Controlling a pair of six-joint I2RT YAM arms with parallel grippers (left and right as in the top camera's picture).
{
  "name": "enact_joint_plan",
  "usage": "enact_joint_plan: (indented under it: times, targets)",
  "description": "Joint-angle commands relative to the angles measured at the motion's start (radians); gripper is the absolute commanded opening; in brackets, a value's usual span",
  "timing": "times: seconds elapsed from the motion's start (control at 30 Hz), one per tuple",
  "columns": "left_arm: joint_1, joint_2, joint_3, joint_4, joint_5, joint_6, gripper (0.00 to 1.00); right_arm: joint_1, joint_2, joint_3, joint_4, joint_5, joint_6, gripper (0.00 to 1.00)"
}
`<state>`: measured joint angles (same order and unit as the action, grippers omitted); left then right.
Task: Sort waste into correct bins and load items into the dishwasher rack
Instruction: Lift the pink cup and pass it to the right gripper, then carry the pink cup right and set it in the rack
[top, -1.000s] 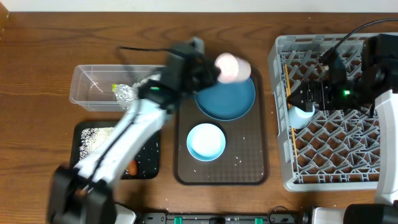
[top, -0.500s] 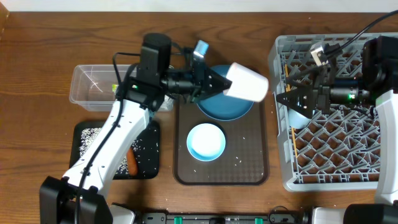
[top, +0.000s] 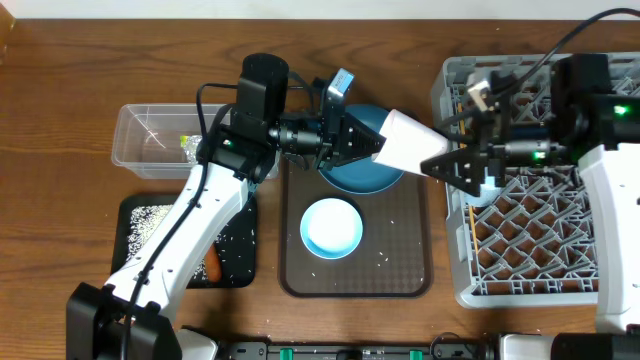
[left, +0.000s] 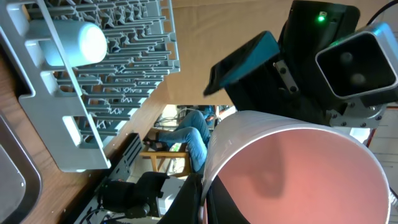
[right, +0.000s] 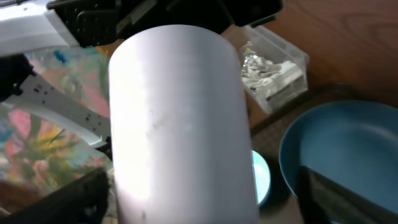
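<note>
**Pink cup hangs between the two arms**

Far left, we have the clear tub (top: 135, 140) with the foil wrapper (top: 197, 148) inside. Below it sits the black tray (top: 124, 235), with rice (top: 150, 225) and a carrot (top: 212, 268) in it. Moving in, the left gripper (top: 370, 146) is clamped on the rim of the pink cup (top: 408, 140). The cup lies sideways in the air above the blue dish (top: 365, 180) on the brown tray (top: 400, 270). At the cup's base the right gripper (top: 435, 165) is spread wide, a finger on either side, clear of it. Far right, the grey rack (top: 530, 230) holds the light-blue cup (left: 84, 43).
</note>
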<state>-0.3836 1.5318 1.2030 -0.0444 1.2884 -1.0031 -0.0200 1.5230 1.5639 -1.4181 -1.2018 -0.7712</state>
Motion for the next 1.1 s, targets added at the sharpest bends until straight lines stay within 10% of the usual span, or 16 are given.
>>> enact_joint_plan:
  times: [0.0, 0.3, 0.57, 1.07]
  targets:
    - [0.0, -0.002, 0.011, 0.005, 0.028, -0.009, 0.06, 0.029, -0.004, -0.015, 0.014, -0.026, -0.012, 0.85]
    - [0.0, -0.002, 0.008, 0.003, 0.029, 0.003, 0.13, 0.019, -0.004, -0.015, 0.039, -0.026, -0.008, 0.32]
    - [0.001, -0.002, -0.006, -0.068, 0.025, 0.113, 0.22, -0.002, -0.004, -0.014, 0.055, 0.01, 0.024, 0.33]
    - [0.0, -0.002, -0.006, -0.528, -0.457, 0.429, 0.25, -0.2, -0.014, 0.056, 0.07, 0.808, 0.695, 0.29]
